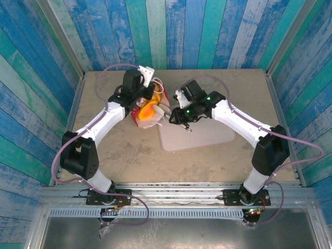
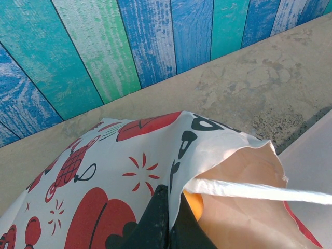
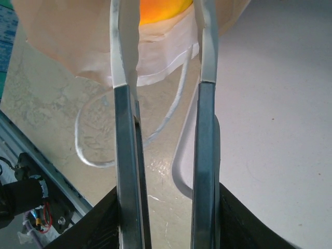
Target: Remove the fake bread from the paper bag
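Left claw (image 2: pixel 167 207): clenched, dark fingers pressed together with no gap, the printed rim of the bag (image 2: pixel 104 171) pinched between them right at the mouth. Just past that pinch, inside the open mouth, a rounded orange piece of bread (image 2: pixel 194 203) tucked against the pale inner paper. Across the opening, one thin white handle (image 2: pixel 259 191) stretched taut toward the right. Right claw (image 3: pixel 161 31): released partway, jaws parallel with a moderate gap, a strip of table (image 3: pixel 52 104) and the curved rim of the tray (image 3: pixel 270 104) visible between them. White-wrapped tips reaching over the bag's folded lip, one on each side of the orange bread. Touching it or not: impossible to tell, with the very ends cut off at the top of the right wrist view. Below the tips, the other handle (image 3: pixel 85 145) hanging in a slack loop down onto the table. From above: bag on the table just beside the tray's far left corner, mouth turned toward the right claw, orange bread showing in it, not yet out. Both claws at the bag, left on its far-left side, right reaching in from over the tray's corner.
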You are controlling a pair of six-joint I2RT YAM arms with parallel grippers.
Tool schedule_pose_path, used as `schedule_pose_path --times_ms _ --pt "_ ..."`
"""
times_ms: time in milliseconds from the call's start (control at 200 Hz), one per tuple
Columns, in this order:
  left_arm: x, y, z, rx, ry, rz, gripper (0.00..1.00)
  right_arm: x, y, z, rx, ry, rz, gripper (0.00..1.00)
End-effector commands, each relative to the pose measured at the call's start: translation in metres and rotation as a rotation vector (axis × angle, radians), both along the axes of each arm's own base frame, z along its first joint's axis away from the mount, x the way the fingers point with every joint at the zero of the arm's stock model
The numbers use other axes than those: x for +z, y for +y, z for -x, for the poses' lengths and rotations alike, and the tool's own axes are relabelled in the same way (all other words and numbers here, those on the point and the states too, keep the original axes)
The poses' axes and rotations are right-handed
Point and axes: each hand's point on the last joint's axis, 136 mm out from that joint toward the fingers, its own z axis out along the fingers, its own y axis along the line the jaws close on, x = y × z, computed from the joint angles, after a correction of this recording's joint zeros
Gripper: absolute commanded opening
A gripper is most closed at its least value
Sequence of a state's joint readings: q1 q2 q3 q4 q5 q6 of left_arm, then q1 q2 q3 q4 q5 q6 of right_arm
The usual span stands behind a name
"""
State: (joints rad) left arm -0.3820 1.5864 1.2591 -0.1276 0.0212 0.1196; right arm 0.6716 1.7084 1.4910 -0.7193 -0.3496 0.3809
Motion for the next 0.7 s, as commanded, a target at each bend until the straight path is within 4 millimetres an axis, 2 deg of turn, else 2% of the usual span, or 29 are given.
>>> schedule_pose_path --times_ms 0,341,696 --pt "0.03 -0.006 0.001 -0.014 -0.094 0.035 0.03 0.005 0.002 -0.01 0.0 -0.005 -0.004 0.44" --pt "0.031 -0.009 0.002 -0.011 -0.105 0.025 0.03 -0.003 0.004 -0.033 -0.027 0.017 0.008 0.48" --pt "0.031 -0.011 -0.002 -0.012 -0.106 0.011 0.03 -0.015 0.009 -0.043 -0.027 0.055 0.03 0.49"
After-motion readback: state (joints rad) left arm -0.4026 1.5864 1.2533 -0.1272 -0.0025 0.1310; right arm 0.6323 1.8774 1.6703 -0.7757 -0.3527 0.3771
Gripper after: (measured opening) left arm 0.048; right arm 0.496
